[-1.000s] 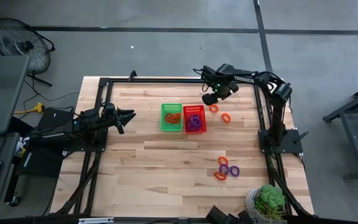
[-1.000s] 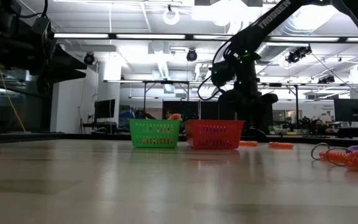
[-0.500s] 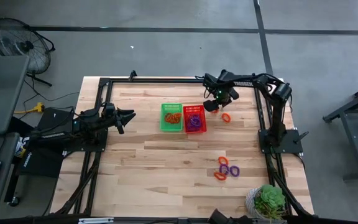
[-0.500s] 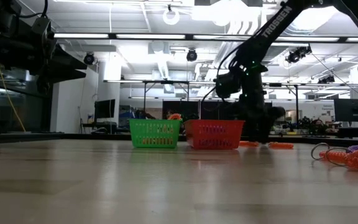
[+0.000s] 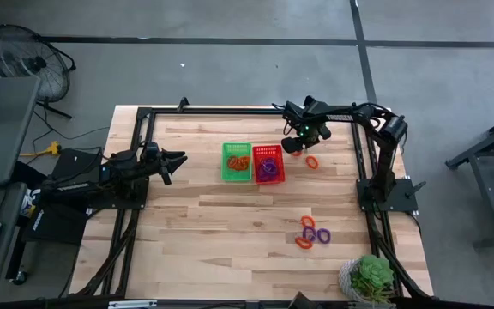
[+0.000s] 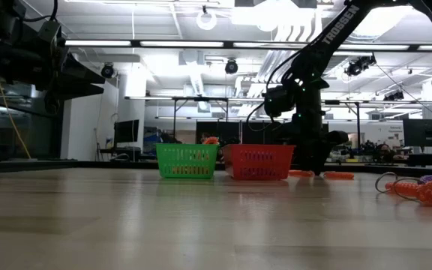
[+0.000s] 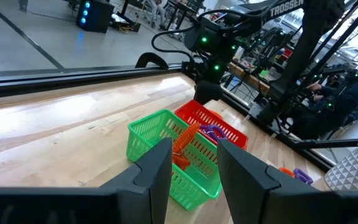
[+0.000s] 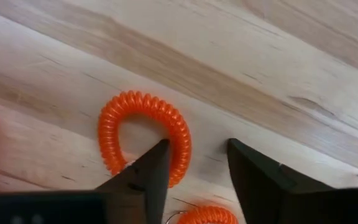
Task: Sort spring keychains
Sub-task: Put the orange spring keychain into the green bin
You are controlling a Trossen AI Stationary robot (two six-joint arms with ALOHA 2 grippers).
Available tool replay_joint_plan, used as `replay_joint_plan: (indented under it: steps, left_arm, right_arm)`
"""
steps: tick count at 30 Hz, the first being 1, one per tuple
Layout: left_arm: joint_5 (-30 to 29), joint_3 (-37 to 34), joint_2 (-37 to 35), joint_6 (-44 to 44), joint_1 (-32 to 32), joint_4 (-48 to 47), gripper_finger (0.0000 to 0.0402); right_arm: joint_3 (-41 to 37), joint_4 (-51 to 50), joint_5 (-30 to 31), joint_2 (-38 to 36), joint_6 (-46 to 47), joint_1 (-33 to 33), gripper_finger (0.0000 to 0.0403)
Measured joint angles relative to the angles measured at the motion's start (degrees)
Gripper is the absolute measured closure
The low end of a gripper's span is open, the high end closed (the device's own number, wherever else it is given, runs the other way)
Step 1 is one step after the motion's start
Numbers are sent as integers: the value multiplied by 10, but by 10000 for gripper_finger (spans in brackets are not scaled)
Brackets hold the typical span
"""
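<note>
**Two Baskets, One Orange Loop to Grab**

Two baskets sat side by side in the middle of the table [image 5: 187, 223], a green basket [image 5: 237, 161] and a red basket [image 5: 268, 163]. The right gripper [image 8: 194, 168] was low over an orange spring keychain [image 8: 143, 137] just beside the red basket. Its fingers [image 8: 148, 171] were spread apart, and one side of the loop lay by them. Nothing was held.

To do this well, I thought it should go straight down so one finger lands inside the loop and one outside, then squeeze softly. The coil looked springy and might slip away.

The right arm reached across from its post, with its wrist bent down toward the wood. The left gripper [image 7: 194, 168] waited at the left side of the table, fingers apart and empty, pointing at the baskets.

More keychains [image 5: 313, 233], orange and purple, lay close together near the plant [image 5: 371, 276].
</note>
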Motion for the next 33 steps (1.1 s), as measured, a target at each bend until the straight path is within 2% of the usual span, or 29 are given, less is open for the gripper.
replay_joint_plan:
  steps: [7,14,33]
  left_arm:
    - [0,0,0,0,0,0,275]
    - [0,0,0,0,0,0,275]
    - [0,0,0,0,0,0,275]
  right_arm:
    - [-3,1,-1,0,1,3,324]
    - [-4,1,-4,-1,-8,3,372]
    - [-8,-10,16,-65,-8,6,391]
